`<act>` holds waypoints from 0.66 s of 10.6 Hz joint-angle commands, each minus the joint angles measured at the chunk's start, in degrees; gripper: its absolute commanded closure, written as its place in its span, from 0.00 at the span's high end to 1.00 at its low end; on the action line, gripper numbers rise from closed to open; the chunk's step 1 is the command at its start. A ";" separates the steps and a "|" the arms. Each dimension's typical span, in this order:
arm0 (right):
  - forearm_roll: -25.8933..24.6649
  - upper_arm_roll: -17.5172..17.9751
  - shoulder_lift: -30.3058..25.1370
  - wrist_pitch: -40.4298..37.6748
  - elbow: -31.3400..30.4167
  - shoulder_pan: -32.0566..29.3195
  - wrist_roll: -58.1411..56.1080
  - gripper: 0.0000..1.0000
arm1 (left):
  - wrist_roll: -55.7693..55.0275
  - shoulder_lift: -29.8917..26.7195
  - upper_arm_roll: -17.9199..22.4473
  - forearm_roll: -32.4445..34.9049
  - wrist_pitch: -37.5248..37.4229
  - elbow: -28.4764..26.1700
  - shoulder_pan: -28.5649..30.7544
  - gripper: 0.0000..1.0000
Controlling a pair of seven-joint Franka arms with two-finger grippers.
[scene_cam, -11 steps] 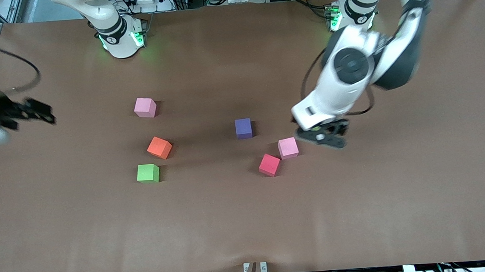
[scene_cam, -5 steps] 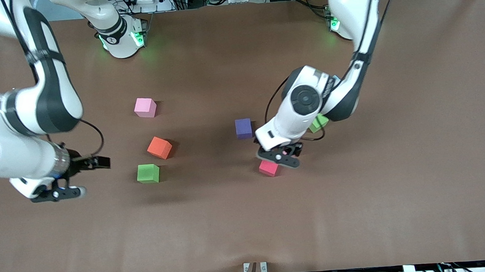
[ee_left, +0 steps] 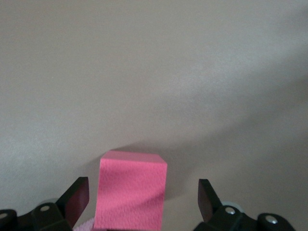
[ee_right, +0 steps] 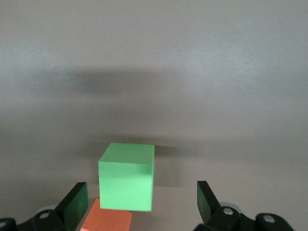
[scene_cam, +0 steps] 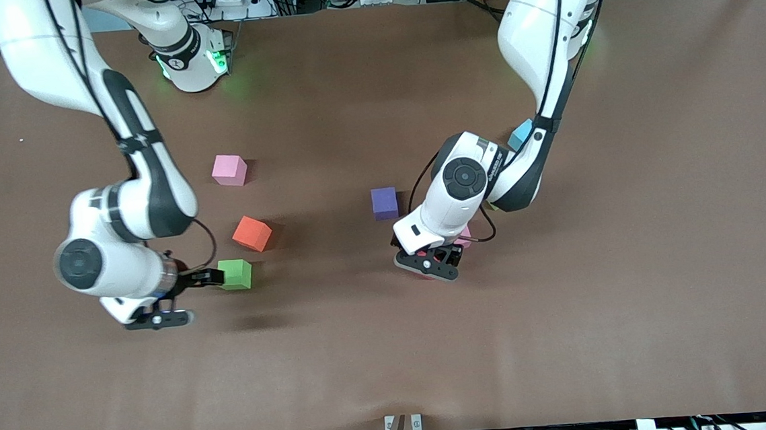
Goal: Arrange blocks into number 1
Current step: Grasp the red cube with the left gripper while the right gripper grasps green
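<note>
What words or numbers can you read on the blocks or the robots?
None can be read.
The blocks, such as the green block and the red block, have plain faces with no letters or numbers.
The left gripper has a strip of small print on it, too small to read.
The robot bases at the table's edge carry small dark marks, too small to read.

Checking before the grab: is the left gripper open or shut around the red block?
Open. In the left wrist view both fingers of the left gripper stand apart on either side of the red block, with gaps showing.
</note>
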 commanded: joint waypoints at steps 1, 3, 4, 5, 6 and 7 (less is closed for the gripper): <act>-0.01 0.85 -0.18 2.70 -2.55 0.18 -3.33 1.00 | 0.91 3.32 1.07 -1.20 1.29 3.14 -1.47 1.00; -0.10 2.26 -0.18 10.42 -6.95 0.09 -4.99 1.00 | 1.00 3.94 1.51 -0.85 1.29 2.79 -1.56 1.00; -0.10 2.26 -0.09 10.98 -7.05 0.09 -7.44 1.00 | 0.82 4.38 1.51 -0.58 1.29 2.53 -1.65 1.00; -0.10 2.26 0.00 10.98 -7.14 0.01 -8.51 1.00 | 0.82 4.30 1.51 -0.32 1.29 2.00 -1.73 0.99; -0.10 2.26 0.26 11.24 -7.84 -0.08 -8.52 1.00 | 1.86 4.30 1.60 0.64 1.21 1.56 -1.74 0.75; -0.10 2.26 0.52 11.25 -7.93 -0.08 -8.52 1.00 | 2.05 4.38 1.51 3.09 1.21 1.56 -1.74 0.35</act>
